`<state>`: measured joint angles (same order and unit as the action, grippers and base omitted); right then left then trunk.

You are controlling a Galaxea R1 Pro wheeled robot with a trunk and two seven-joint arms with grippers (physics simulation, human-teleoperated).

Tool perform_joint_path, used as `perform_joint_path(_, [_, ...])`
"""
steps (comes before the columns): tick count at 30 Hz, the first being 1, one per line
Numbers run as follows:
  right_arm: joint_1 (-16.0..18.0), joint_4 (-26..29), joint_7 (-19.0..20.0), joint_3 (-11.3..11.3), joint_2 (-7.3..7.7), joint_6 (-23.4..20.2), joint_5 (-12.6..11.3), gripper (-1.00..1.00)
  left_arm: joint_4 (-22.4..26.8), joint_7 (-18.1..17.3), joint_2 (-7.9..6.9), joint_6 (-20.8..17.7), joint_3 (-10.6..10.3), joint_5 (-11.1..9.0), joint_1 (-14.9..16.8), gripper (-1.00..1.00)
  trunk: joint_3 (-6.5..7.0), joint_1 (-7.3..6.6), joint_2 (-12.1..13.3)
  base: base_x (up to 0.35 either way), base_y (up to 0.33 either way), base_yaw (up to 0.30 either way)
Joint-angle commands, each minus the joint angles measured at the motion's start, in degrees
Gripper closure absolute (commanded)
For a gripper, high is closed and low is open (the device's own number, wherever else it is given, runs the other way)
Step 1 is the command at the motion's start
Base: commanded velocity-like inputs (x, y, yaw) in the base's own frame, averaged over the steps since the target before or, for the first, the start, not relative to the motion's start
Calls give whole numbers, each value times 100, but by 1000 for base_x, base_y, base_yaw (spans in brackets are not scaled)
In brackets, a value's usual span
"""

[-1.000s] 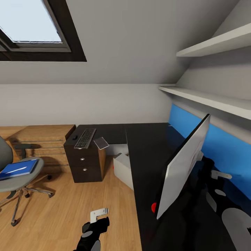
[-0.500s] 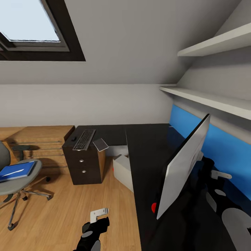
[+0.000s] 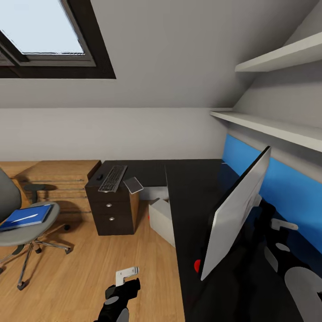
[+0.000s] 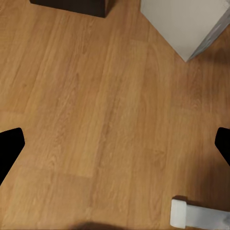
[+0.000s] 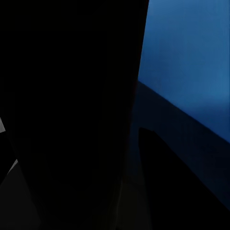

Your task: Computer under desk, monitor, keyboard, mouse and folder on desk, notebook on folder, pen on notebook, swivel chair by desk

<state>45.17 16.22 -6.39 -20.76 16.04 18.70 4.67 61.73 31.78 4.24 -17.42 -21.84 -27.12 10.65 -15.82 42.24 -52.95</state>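
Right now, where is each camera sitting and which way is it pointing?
Head: high, looking forward and down at the desk, monitor and swivel chair; left gripper shows.
Left wrist: down at wooden floor; dark fingertips show.
Right wrist: close to dark surfaces, blue wall panel.
Shared: head and left wrist see the computer.

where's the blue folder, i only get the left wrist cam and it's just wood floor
observer: the folder lies flat on the seat of the chair, out on the floor away from the desk
operator: and the keyboard
observer: the keyboard is on the desk's far end, right above the drawers
operator: screen up there too
observer: yes, the monitor stands on the near part of the desk, by the blue wall panel
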Motion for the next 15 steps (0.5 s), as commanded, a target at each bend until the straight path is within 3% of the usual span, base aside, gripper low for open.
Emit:
perform_joint_path(1, [1,-22,-3,80,-5,11,43,100,6,46,-2,-16,-14,-39,7,-100,-9,1,-5,0,0,31])
perform_joint_path(11, [-3,-25,-3,81,-18,11,43,100,94,38,-35,-16,57,-31,7,-100,-9,1,-5,0,-56,5])
perform_joint_path(13, [-6,-26,-3,80,-26,11,43,100,377,28,-66,-27,206,-30,7,-100,-9,1,-5,0,-3,0])
perform_joint_path(14, [-8,-23,-3,80,-30,11,43,100,1199,29,-259,-117,372,-35,4,-100,-9,1,-5,0,0,0])
perform_joint_path(15, [-8,-23,-3,80,-30,11,43,100,1456,33,-370,-197,395,-54,-5,-100,-9,1,-5,0,0,0])
